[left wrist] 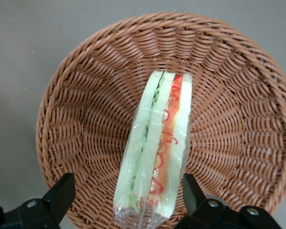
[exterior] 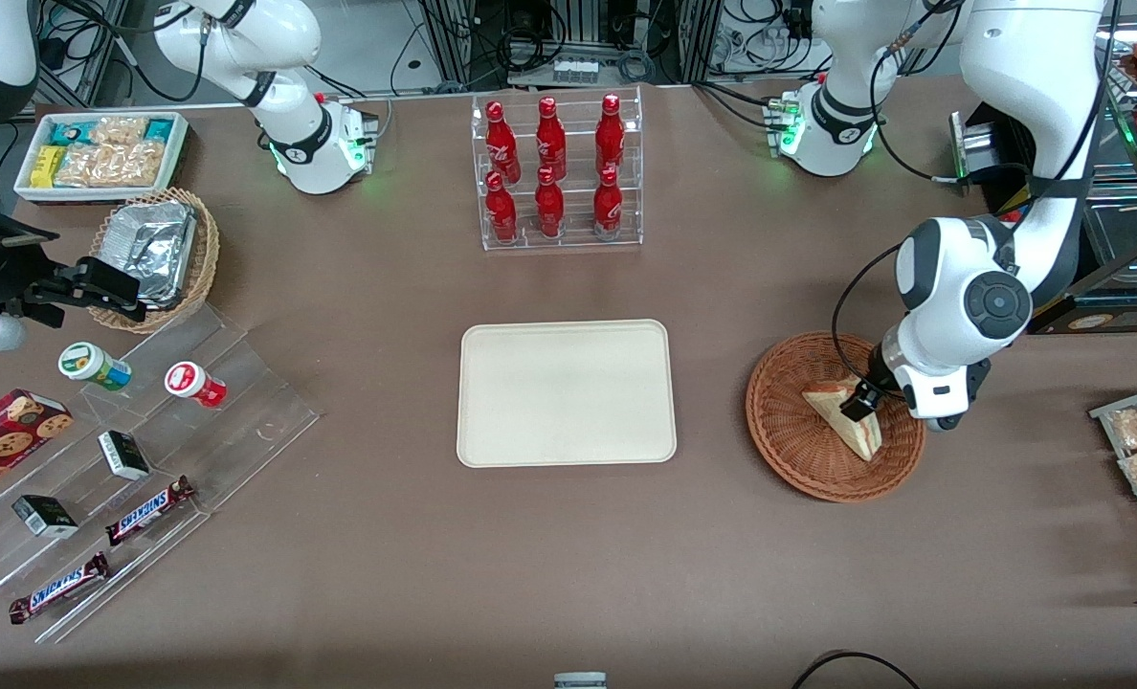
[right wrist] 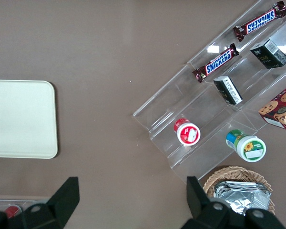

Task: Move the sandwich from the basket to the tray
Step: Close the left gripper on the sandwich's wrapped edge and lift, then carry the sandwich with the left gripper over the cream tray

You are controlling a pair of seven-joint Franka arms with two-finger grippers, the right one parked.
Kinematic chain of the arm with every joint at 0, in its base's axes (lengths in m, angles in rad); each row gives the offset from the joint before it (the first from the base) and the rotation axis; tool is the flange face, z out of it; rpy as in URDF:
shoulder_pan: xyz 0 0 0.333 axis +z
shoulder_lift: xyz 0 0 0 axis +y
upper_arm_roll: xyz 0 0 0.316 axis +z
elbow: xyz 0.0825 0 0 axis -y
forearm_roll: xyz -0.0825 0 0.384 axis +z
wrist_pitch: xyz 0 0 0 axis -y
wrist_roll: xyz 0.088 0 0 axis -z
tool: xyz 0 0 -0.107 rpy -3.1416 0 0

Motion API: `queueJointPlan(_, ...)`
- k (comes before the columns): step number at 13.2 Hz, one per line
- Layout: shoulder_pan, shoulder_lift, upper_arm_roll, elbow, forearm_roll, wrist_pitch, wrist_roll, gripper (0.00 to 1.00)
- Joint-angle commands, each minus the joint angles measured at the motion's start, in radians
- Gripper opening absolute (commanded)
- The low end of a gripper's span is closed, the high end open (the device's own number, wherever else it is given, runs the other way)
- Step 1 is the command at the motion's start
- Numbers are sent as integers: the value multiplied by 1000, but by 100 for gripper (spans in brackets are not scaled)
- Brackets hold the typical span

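**One wrapped sandwich, gripper astride it**

One brown table (exterior: 568,565) carries everything. The cream tray (exterior: 567,393) lies bare at its middle, nearer the front camera than a clear rack of red bottles (exterior: 557,172). Toward the working arm's end sits the reddish-brown basket (exterior: 787,435), well apart from the tray. In it lies the sandwich (left wrist: 157,152), film-wrapped, its layered edge facing up. The left gripper (left wrist: 126,198) hangs low over the basket, its fingers (left wrist: 62,193) spread apart on either side of the wedge, not clamped.
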Motion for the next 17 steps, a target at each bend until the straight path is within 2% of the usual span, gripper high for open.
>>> queueJointPlan(1, -10, 13, 6, -12, 21, 34, -27, 99)
queueJointPlan(2, -10, 14, 4, -12, 21, 40, -27, 99)
queueJointPlan(3, -10, 22, 4, -6, 19, 41, -28, 91)
queueJointPlan(4, -10, 28, 4, 11, 18, 40, -33, 77)
queueJointPlan(6, -10, 39, 3, 22, 18, 40, -34, 34)
queueJointPlan(7, -10, 43, 3, 32, 18, 35, -33, 16)
queueJointPlan(8, -12, 45, 3, 51, 16, 29, -33, 4)
queueJointPlan(10, -21, 42, 3, 109, 16, -46, -31, 2)
queueJointPlan(13, -64, 37, 3, 276, 44, -311, -16, 2)
queueJointPlan(17, -170, 44, 3, 425, 65, -492, -16, 2)
